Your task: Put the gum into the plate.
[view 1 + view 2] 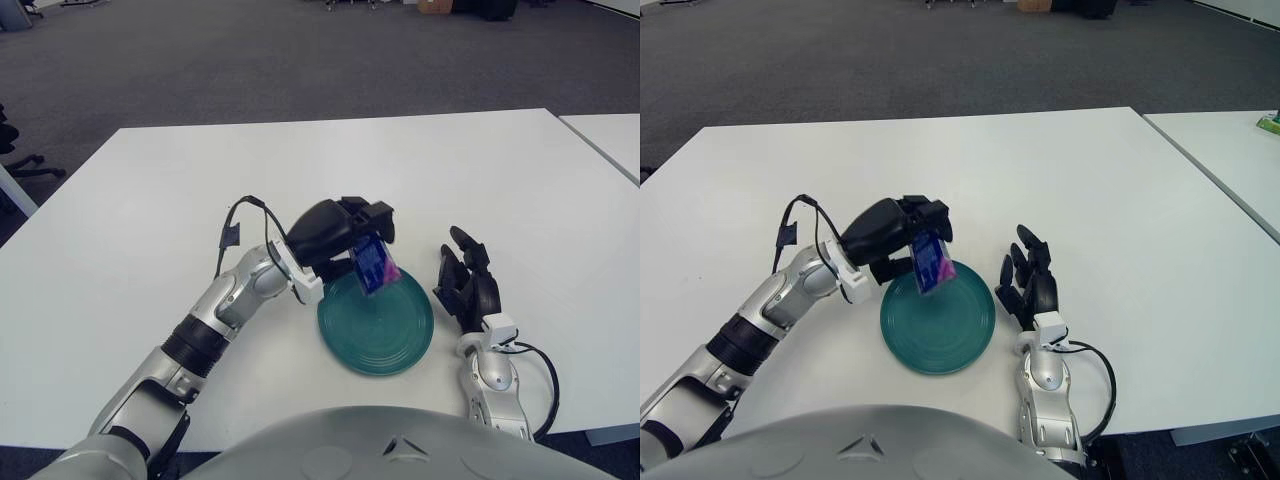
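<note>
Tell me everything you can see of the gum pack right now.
The small blue gum pack with a pink end looks like a flat, glossy packet, printed too small to read. It hangs tilted, pink end lowest, pinched at its top by the fingers of the left robot hand. It shows over the far-left rim of the round dark green ridged plate; whether it touches the plate cannot be told.
</note>
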Motion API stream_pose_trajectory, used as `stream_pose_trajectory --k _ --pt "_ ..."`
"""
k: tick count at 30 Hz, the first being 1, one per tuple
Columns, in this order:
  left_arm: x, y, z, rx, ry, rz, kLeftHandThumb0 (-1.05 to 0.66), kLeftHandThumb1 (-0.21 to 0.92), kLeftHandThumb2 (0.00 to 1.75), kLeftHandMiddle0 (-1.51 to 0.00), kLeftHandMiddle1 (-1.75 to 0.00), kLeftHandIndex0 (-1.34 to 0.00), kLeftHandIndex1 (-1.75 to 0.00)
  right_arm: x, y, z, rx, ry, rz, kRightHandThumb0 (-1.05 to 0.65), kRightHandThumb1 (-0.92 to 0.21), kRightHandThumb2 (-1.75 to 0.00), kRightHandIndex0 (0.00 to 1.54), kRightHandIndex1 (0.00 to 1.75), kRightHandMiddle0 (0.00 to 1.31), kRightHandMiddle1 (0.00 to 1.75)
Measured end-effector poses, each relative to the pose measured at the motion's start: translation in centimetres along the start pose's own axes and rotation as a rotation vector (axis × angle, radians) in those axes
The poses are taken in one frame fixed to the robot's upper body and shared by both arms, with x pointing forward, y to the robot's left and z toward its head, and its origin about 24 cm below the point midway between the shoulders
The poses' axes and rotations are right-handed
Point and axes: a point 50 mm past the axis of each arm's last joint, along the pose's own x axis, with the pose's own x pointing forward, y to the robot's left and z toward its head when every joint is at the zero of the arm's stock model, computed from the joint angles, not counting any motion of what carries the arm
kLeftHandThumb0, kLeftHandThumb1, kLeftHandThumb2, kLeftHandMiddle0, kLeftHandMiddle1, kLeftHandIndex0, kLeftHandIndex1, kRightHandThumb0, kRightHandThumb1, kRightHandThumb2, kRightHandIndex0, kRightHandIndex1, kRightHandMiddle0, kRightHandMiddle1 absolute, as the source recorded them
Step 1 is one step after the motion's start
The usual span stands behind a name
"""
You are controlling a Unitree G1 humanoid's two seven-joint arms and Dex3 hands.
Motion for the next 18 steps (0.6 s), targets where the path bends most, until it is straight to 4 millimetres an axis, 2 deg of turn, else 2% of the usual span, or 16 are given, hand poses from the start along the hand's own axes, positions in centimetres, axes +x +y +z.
stream_pose_trajectory --k 3,5,9,14,16,18 --pt "-0.2 -0.9 0.0 0.057 -0.034 -0.05 0.0 -0.01 1.67 -0.88 -1.67 -0.64 -1.75 0.0 0.0 0.0 0.001 -0.003 0.0 -0.73 -0.92 -0.8 0.33 0.0 0.0 0.55" --pt "-0.3 -1.3 -0.1 0.087 -0.053 -0.091 0.0 0.0 1.66 -0.86 -1.68 -0.63 -1.75 0.0 0.0 -0.1 0.002 -0.006 -0.001 -0.72 -0.92 -0.79 0.33 0.0 0.0 0.56" --pt "-0.5 -1.5 -0.3 0.107 -0.081 -0.185 0.0 0.02 1.66 -0.83 -1.73 -0.62 -1.75 0.0 0.0 -0.1 0.01 -0.01 -0.005 -0.71 -0.92 -0.79 0.33 0.0 0.0 0.56" --pt "-0.4 -1.7 -0.3 0.115 -0.103 -0.249 0.0 -0.05 1.73 -0.87 -1.74 -0.67 -1.75 0.0 0.1 -0.1 0.02 -0.011 -0.009 -0.71 -0.92 -0.79 0.32 0.0 0.0 0.57" --pt "-0.4 -1.8 -0.2 0.117 -0.108 -0.254 0.0 -0.02 1.7 -0.85 -1.74 -0.65 -1.75 0.0 0.1 -0.1 0.024 -0.011 -0.011 -0.7 -0.92 -0.79 0.32 0.0 0.0 0.58" --pt "-0.4 -1.9 -0.2 0.118 -0.11 -0.255 0.0 0.11 1.56 -0.77 -1.74 -0.53 -1.75 0.0 0.1 -0.1 0.028 -0.01 -0.012 -0.69 -0.92 -0.8 0.32 0.0 0.0 0.59"
